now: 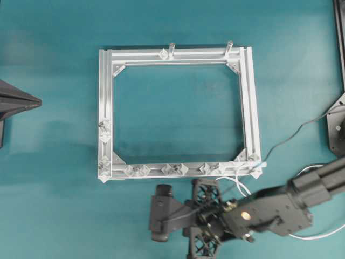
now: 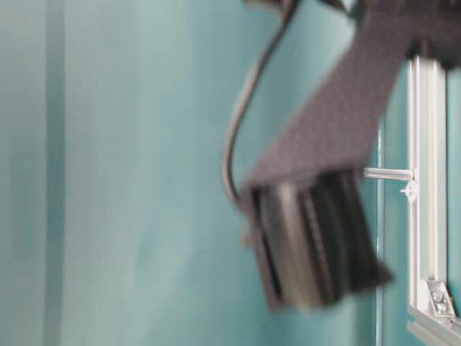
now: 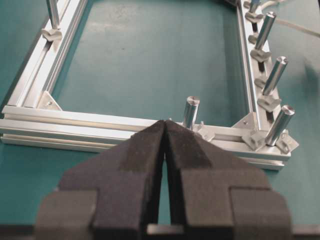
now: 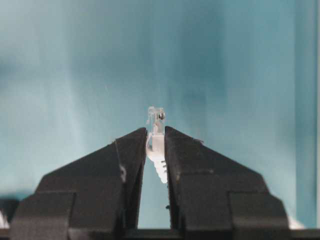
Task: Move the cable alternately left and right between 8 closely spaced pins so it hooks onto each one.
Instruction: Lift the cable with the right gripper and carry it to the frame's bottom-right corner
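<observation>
Now, right gripper (image 4: 155, 137) clamped on cable (image 1: 240, 185) plug (image 4: 156, 135), left gripper (image 3: 165, 131) closed, empty. Best kept low and taut, weaving slowly from nearest of the pins (image 1: 254, 172).

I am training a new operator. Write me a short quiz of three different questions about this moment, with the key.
1. In the overhead view, near which corner of the frame does the white cable lie?
2. True or false: the right gripper is shut on the plug.
3. The left gripper is shut on: A) the cable; B) a pin; C) nothing.

Key: 1) the lower right corner of that view; 2) true; 3) C.
</observation>
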